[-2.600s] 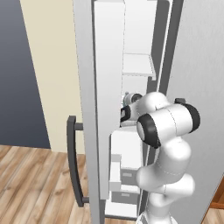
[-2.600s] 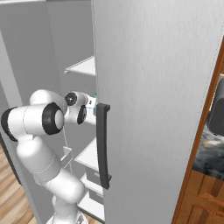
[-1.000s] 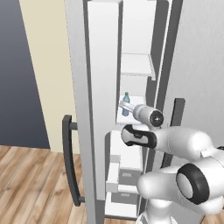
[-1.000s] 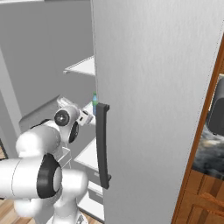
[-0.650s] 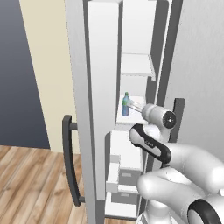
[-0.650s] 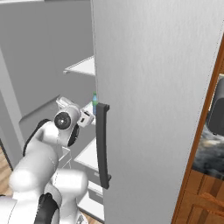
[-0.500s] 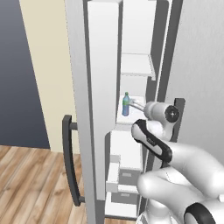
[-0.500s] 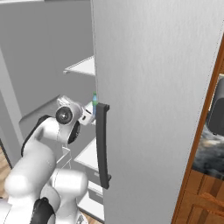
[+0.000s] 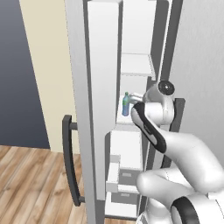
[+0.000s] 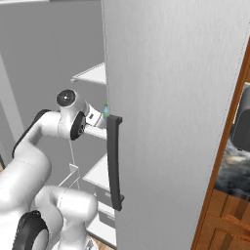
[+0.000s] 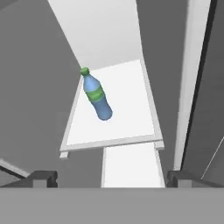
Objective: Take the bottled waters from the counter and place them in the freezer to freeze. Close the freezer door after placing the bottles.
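Working across from the left: the freezer door (image 9: 89,131) stands swung wide with its dark bar handle (image 9: 70,166) facing us, then the blue-tinted bottle (image 9: 126,104) with the green cap stands on a white shelf (image 11: 127,118) inside the freezer (image 9: 140,65). Our tool (image 11: 107,177) is spread fully open with nothing in it, hovering just in front of that shelf.

What worries us: the arm is threaded through a narrow gap, so pulling out sloppily could clip the shelf edge or nudge the bottle over. Swinging the door shut on the arm would be bad too. By our guess 1 bottle is still to fetch.

Labels: just a green band on the bottle, no writing we can read.
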Controlling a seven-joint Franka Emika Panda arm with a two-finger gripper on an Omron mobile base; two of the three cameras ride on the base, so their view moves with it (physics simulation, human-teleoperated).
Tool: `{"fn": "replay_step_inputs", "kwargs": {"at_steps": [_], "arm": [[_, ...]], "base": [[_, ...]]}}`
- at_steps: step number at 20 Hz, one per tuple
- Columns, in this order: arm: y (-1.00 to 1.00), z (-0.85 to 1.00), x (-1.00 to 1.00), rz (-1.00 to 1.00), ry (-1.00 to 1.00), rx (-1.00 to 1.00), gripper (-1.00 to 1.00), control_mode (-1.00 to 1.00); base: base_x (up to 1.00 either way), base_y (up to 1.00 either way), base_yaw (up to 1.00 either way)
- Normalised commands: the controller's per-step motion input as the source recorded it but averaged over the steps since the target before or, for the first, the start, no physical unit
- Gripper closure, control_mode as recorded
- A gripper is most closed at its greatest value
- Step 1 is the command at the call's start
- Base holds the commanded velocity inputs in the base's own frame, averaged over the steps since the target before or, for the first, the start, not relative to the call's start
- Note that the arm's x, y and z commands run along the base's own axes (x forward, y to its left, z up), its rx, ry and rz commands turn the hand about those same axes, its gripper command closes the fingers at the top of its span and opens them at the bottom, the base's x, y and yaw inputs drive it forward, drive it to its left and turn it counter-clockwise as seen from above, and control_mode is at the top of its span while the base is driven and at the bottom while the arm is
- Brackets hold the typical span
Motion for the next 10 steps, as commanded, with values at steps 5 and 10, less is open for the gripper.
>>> {"fn": "replay_step_inputs", "kwargs": {"at_steps": [5,10], "arm": [[0.0,0.0,-0.7,0.0,0.34,-0.1,-1.0,-1.0],[0.0,-0.06,-1.0,0.01,0.16,-0.09,-1.0,-1.0]], "base": [[0.0,0.0,0.0],[0.0,0.0,0.0]]}}
